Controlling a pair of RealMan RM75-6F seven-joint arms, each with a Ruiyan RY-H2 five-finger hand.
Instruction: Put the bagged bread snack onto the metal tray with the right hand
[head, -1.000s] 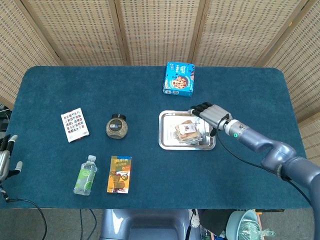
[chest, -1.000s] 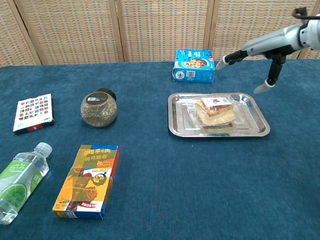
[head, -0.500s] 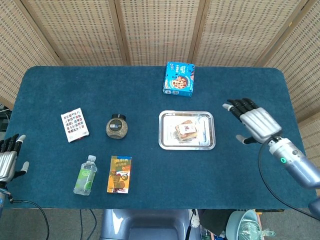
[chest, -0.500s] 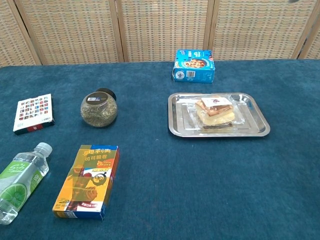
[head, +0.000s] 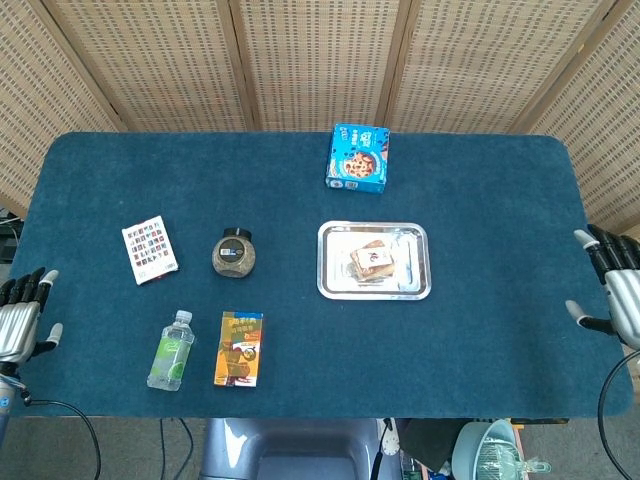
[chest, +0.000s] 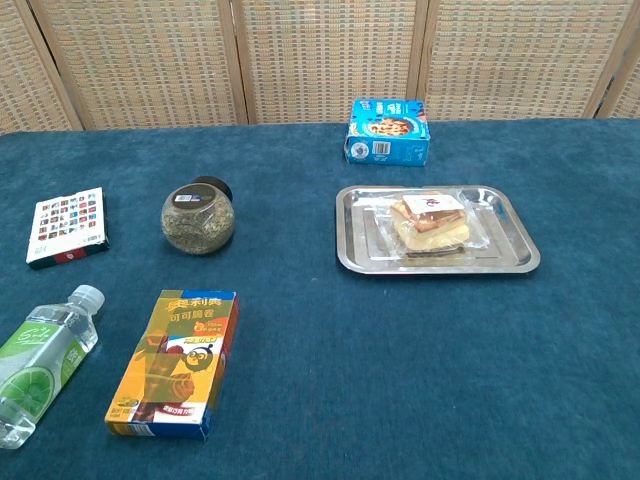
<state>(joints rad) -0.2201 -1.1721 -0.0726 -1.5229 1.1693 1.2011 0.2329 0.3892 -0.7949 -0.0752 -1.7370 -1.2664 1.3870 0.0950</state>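
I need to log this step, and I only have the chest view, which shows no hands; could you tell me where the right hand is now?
Observer: The right hand is at the table's right edge in the head view, well apart from the tray.
Operator: Thank you. Is it holding anything?
Observer: No, its fingers are spread and it holds nothing; the bread bag lies on the tray.
Operator: And the left hand?
Observer: The left hand is over the table's left edge, level with the bottle, fingers apart, holding nothing.
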